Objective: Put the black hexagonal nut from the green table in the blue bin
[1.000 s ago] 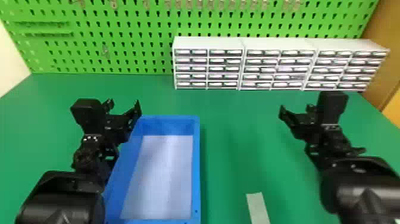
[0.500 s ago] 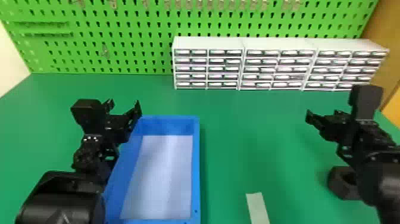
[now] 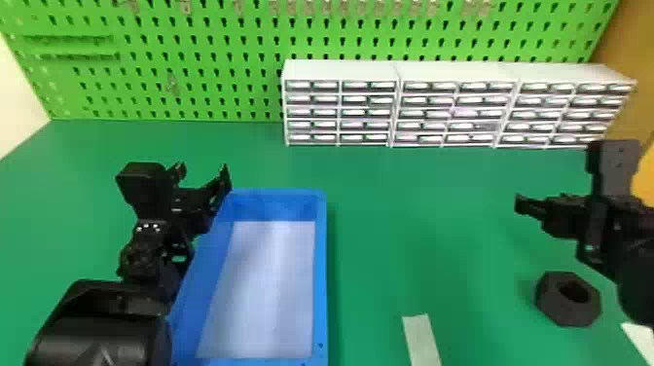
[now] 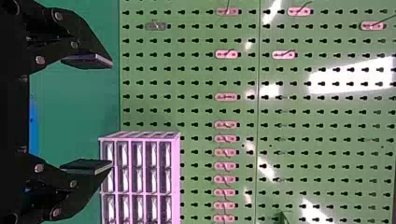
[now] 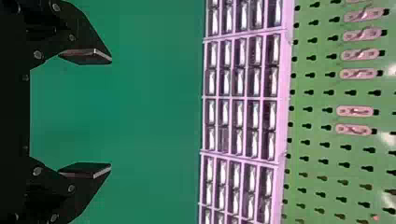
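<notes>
While the right gripper (image 3: 529, 205) is off by the right side of the bench, the black hexagonal nut (image 3: 564, 309) is sitting on the green table (image 3: 438, 209), closer to the robot than that gripper and just beside the right arm's forearm. Chunky thing, honestly: thick walls, a round hole through the middle, dark charcoal black all over, flat facets around the outside. Looks like it's lying flat with the hole facing up, as far as I can tell from that angle.

Compared with half a second back, the right arm has slid a bit farther to its right and toward the robot. Back then its forearm covered part of the nut, and now you can see pretty much the whole outline. A second ago the arm was hiding it completely. The nut itself hasn't budged since half a second ago, and the left arm is parked in the same spot.

Claw check: the right one is spread wide, with green tabletop between its pads (image 5: 88, 56). The left gripper (image 3: 202, 171) is wide too, up by the far left corner of the blue bin (image 3: 321, 272). That bin has a pale floor. A light strip (image 3: 421, 338) lies on the table between bin and nut, and white drawer units (image 3: 340, 70) stand at the back.
</notes>
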